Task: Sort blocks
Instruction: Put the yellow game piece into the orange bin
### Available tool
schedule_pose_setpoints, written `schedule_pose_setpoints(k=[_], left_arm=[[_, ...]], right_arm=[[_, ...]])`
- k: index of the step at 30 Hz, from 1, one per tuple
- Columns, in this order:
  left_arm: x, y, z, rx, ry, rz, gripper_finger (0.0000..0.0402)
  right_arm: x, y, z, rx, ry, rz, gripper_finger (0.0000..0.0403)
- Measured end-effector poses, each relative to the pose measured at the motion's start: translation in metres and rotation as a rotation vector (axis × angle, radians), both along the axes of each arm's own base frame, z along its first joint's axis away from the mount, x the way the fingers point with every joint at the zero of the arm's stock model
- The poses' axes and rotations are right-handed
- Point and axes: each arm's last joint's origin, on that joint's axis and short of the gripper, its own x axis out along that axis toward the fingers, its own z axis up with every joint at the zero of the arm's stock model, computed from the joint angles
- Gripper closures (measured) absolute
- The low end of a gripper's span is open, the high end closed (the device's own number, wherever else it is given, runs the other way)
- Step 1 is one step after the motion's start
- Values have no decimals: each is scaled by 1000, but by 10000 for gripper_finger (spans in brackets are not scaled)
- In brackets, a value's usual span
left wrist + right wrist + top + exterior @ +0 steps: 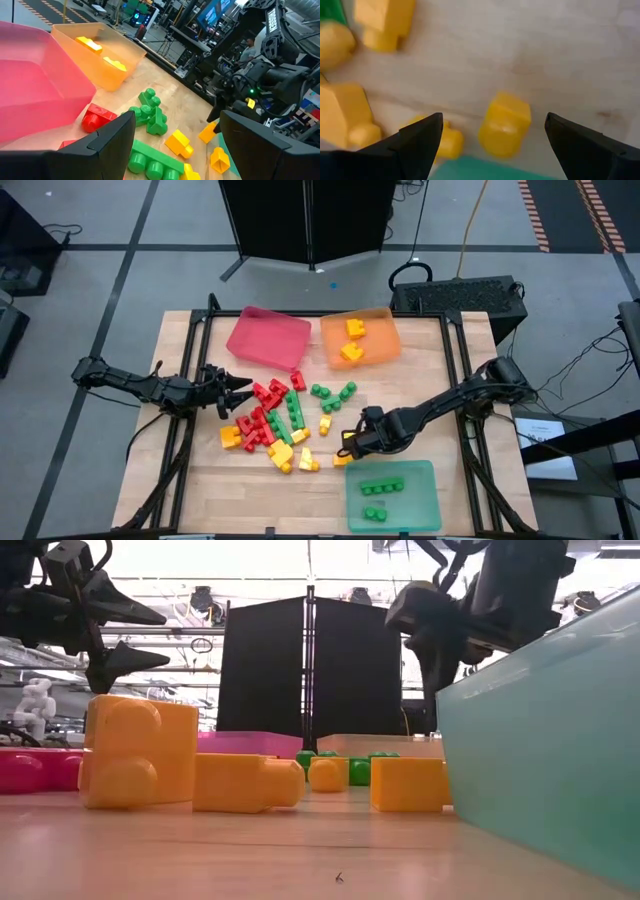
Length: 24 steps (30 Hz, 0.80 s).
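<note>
high: left claw [243, 391] open, frame left, by blocks [280, 420] | right wrist only: right claw [492, 145] open over yellow block [505, 125] | low: hidden behind green tray [550, 730]

wooden table [200, 490] | red tray [268, 337], orange tray [375, 345], green tray [415, 505] | loose blocks [285, 420] mid-table

Red, yellow and green blocks [283, 423] — red tray [268, 336], orange tray [361, 338], green tray [393, 495].
</note>
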Motion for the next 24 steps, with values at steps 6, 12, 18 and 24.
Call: schedule_pose_setpoints(k=[6, 12, 18, 24], left_arm=[[0, 0, 0, 0, 0, 1, 110], [0, 0, 0, 1, 3, 0, 110], [0, 0, -2, 8, 26, 0, 110], [0, 0, -2, 8, 25, 0, 110]], right_arm=[[5, -4, -3, 64, 13, 58, 85], [12, -1, -20, 123, 51, 112, 96], [17, -10, -26, 133, 64, 142, 104], [17, -22, -27, 128, 97, 148, 189]])
